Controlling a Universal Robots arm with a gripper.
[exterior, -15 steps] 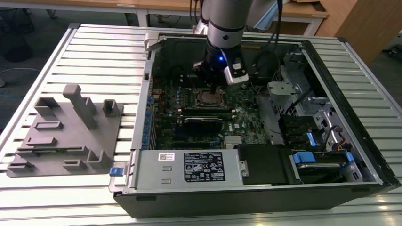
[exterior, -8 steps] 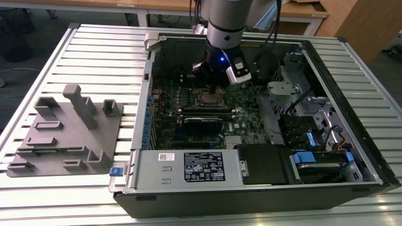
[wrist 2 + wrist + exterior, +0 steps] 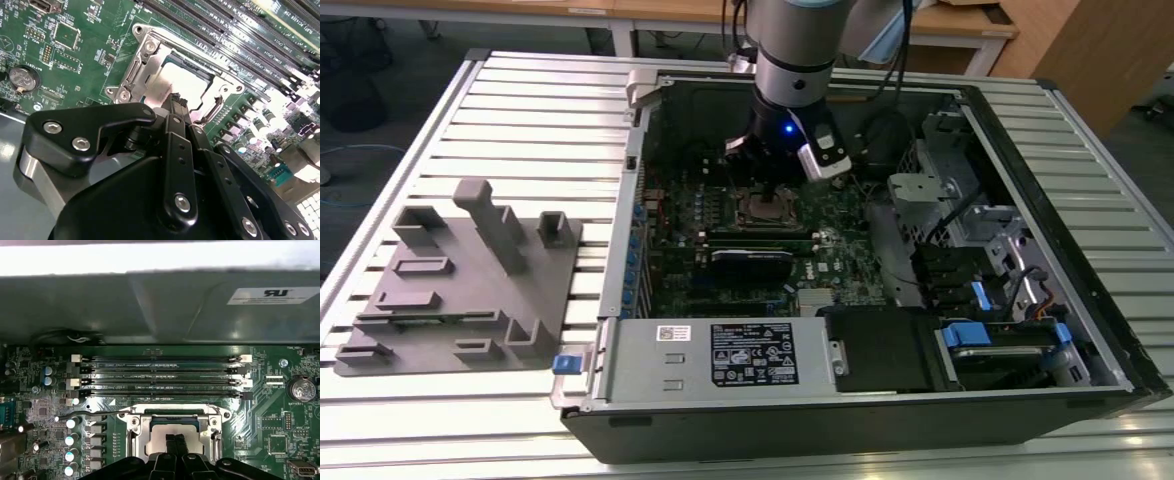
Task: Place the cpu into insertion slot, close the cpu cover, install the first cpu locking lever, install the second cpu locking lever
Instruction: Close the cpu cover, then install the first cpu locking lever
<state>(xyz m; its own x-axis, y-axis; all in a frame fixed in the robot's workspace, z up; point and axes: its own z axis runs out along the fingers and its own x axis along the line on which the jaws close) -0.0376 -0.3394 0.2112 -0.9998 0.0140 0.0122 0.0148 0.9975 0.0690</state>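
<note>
On the exterior view's left, a grey moulded plastic fixture with upright posts [image 3: 460,275] sits on the ribbed aluminium table [image 3: 520,120]. Beside it lies the open black tower computer case [image 3: 1067,300], with a silver power supply box bearing a black label [image 3: 720,355] along its near edge. Near the middle of the green circuit board [image 3: 680,200], the black two-fingered gripper [image 3: 765,172] hangs from the grey arm just above the small square insertion slot [image 3: 758,208]. In both wrist views the pale silvery square cpu [image 3: 172,80] [image 3: 169,431] lies in that slot, with the thin silver cpu cover [image 3: 142,75] [image 3: 142,432] folded down around it. The fingers are pressed together with nothing between them, tips over the chip; contact cannot be judged. Long black memory slots [image 3: 160,375] run just beside the socket. On the exterior view's right stand drive bays with blue tabs [image 3: 967,335].
</note>
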